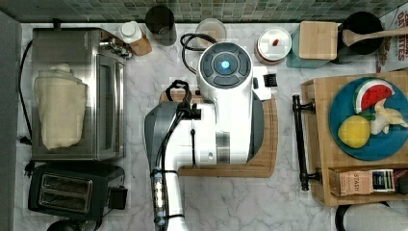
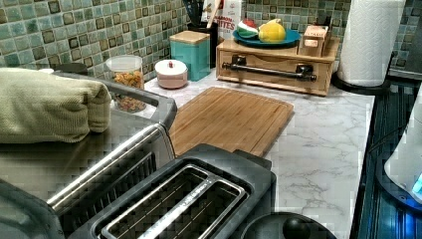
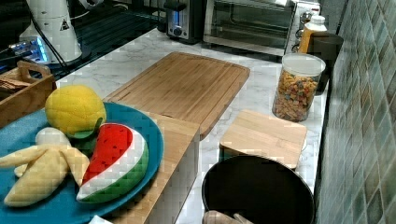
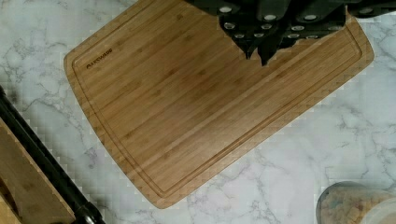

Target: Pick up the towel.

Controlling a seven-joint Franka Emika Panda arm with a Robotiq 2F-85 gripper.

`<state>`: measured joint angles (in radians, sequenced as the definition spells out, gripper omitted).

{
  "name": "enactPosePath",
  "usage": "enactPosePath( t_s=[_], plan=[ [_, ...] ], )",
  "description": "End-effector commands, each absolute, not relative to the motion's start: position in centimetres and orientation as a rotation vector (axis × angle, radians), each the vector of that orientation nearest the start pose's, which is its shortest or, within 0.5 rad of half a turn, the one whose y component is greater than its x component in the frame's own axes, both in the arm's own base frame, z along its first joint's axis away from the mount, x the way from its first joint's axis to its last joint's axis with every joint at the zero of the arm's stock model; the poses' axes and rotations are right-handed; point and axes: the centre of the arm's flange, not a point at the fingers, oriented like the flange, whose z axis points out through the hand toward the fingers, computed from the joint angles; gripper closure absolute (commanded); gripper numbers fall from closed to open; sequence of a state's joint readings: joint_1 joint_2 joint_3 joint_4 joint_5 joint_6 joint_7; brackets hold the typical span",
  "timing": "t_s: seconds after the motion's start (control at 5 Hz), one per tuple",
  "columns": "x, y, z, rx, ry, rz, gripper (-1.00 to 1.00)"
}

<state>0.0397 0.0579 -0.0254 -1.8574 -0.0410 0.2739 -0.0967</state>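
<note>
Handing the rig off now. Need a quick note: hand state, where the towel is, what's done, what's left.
Hand: hangs over the cutting board, holding nothing; it is all but closed.
Towel: folded, lying on top of the toaster oven, at the top view's left, behind the black toaster.
Done: nothing yet; the towel is untouched.
Left: move the arm across to the toaster oven, come down on the towel, grip and lift.
</note>
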Motion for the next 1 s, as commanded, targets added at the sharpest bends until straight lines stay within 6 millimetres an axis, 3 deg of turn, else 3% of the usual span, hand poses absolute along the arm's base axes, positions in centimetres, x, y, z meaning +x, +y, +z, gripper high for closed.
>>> enactPosePath(
  t_s=[0.2, 0.4, 0.6, 0.8, 1.0],
  plan=[
    [57.0, 0.4, 47.9, -3.036, 1.04, 0.081, 1.0],
    [57.8, 1.3, 47.2, -2.969, 0.904, 0.094, 1.0],
    [58.4, 5.9, 47.3, -2.974, 0.731, -0.01, 1.0],
    [58.6, 9.7, 48.8, -2.957, 0.625, -0.118, 1.0],
    [59.1, 12.9, 50.7, -2.965, 0.538, -0.194, 0.16]
  ],
)
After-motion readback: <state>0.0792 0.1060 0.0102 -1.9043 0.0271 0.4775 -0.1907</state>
